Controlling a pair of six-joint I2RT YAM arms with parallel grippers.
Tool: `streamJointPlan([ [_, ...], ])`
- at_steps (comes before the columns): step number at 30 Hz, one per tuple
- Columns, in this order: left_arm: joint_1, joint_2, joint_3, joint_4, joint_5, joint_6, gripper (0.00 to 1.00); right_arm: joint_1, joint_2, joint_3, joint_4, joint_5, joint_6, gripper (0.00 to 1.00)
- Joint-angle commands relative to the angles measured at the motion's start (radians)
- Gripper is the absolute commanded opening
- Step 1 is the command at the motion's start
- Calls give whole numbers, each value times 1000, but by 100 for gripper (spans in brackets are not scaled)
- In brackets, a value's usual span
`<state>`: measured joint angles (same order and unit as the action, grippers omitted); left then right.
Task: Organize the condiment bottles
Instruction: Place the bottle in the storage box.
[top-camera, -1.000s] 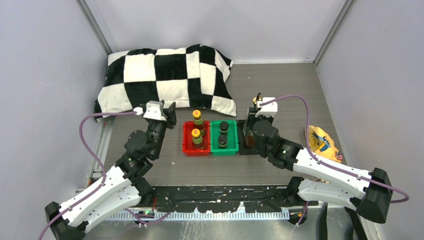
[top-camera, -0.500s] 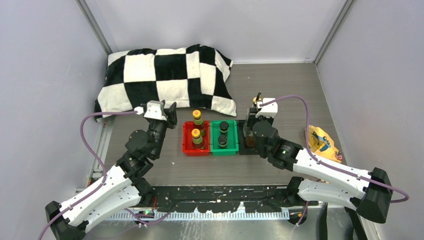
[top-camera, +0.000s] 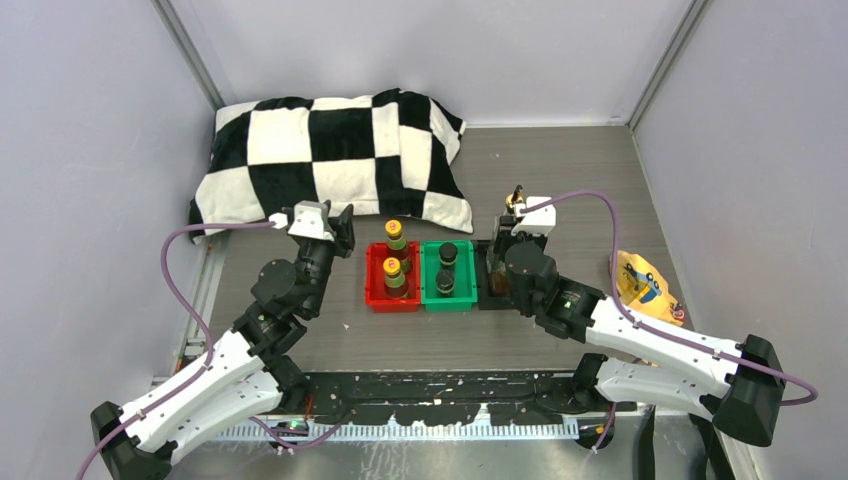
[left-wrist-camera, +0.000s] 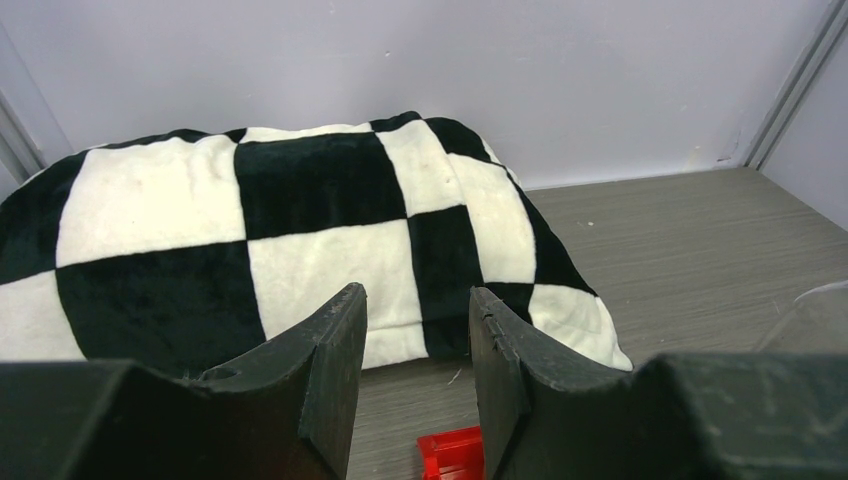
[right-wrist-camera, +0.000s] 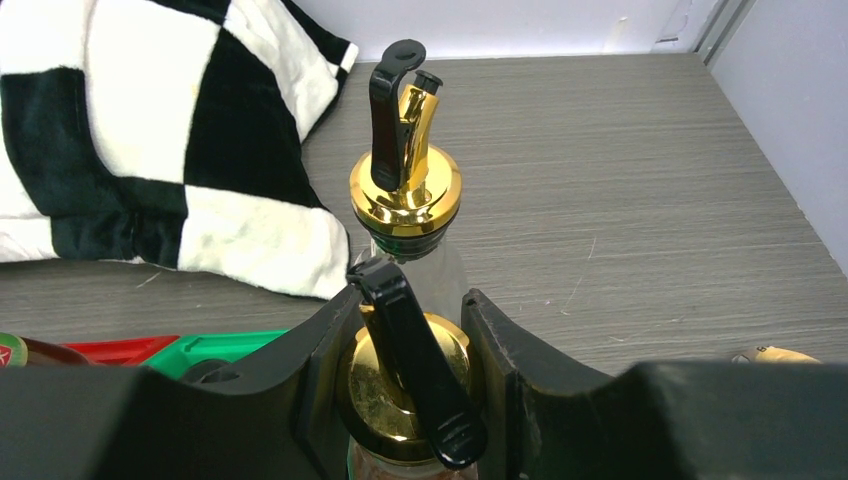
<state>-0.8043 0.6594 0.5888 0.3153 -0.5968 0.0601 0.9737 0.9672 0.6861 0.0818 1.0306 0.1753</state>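
While the right gripper (right-wrist-camera: 405, 385) stayed clamped on the near glass bottle (right-wrist-camera: 400, 400) over the black tray (top-camera: 483, 285), the second glass bottle (right-wrist-camera: 405, 195) stood directly behind it. Left gripper (left-wrist-camera: 415, 375) hovered empty, jaws narrowly apart, facing the pillow (left-wrist-camera: 250, 230) beside the red tray (top-camera: 372, 285). Dark bottles (top-camera: 446, 268) filled the green tray (top-camera: 428, 280) mid-tabletop.

A grey wood-grain table (top-camera: 580, 170) fills the middle of the overhead view. A black-and-white checkered pillow (top-camera: 330, 155) lies on it at upper left, against the back wall. Below it, at centre, a red plastic tray (top-camera: 374, 290), a green plastic tray (top-camera: 428, 297) and a black plastic tray (top-camera: 482, 285) sit side by side, touching. A crumpled yellow packet (top-camera: 640, 282) lies at the right edge.
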Motion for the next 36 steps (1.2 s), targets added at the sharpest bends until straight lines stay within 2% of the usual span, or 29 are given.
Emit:
streamJointPlan([
  [1,-4,1,26,16,12,-6,44,8,-9,14,104,38,27,16],
  [9,-4,-1,24,16,12,-8,44,10,-5,-1,108,41,41,17],
  [15,-4,-3,22,16,12,-9,44,16,-9,-9,106,54,46,32],
  [36,-4,6,23,16,13,-14,44,23,-15,10,93,34,20,62],
])
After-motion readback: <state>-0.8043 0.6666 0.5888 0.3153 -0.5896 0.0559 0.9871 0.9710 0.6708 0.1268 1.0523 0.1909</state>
